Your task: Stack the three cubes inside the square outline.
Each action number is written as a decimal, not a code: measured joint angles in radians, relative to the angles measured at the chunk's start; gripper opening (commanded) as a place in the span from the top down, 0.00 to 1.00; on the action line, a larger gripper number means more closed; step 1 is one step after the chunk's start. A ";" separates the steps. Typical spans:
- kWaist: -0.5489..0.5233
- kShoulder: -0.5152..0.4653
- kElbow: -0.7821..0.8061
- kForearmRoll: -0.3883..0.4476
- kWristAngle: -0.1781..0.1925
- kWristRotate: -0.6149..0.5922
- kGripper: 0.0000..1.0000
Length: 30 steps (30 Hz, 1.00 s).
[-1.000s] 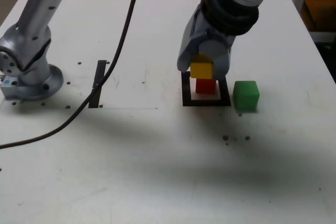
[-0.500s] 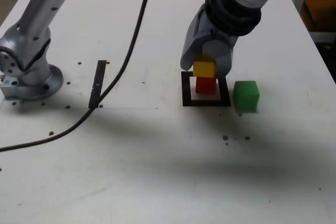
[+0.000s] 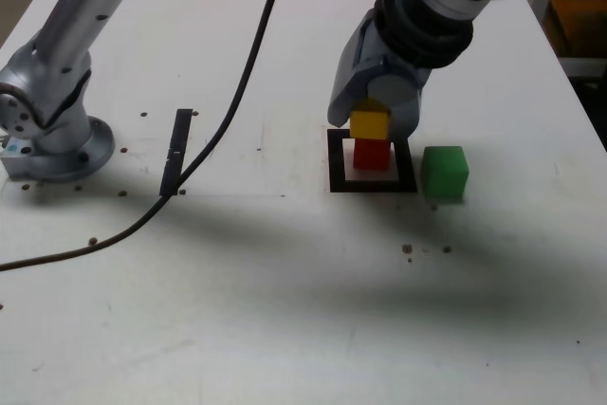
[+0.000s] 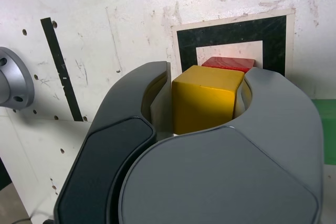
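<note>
1. The grey, rounded gripper [image 3: 371,126] of the silver arm is clamped on the small matte yellow cube [image 3: 369,124]; the wrist view shows the two curved dark jaws pressed against opposite faces of that cube [image 4: 203,103].
2. The yellow cube sits directly over the small matte red cube [image 3: 372,154], their faces close together; whether they touch cannot be told.
3. The red cube stands on the white inside of the thin black tape square outline [image 3: 338,166]. In the wrist view only a sliver of its top [image 4: 229,63] shows beyond the yellow cube, within the black frame [image 4: 185,43].
4. The small matte green cube [image 3: 444,173] rests on the white tabletop [image 3: 285,310] at 3 o'clock from the outline in the exterior view, just outside the frame's edge and apart from the gripper.
5. A straight black tape strip [image 3: 176,150] lies at 9 o'clock from the outline in the exterior view, well apart from it.
6. The arm's round silver base [image 3: 52,130] is bolted down beyond the strip at 9 o'clock, and a black cable [image 3: 224,125] crosses the table between strip and outline.
</note>
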 measured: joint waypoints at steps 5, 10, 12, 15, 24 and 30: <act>0.000 0.000 -0.004 0.000 0.000 0.000 0.59; 0.000 0.000 -0.008 -0.003 0.001 0.000 0.46; 0.000 0.000 -0.008 -0.004 0.001 0.000 0.40; 0.000 0.001 -0.008 -0.004 -0.002 0.000 0.30; 0.000 0.000 -0.001 -0.002 0.004 -0.009 0.01; -0.008 -0.066 0.035 0.001 0.010 -0.034 0.00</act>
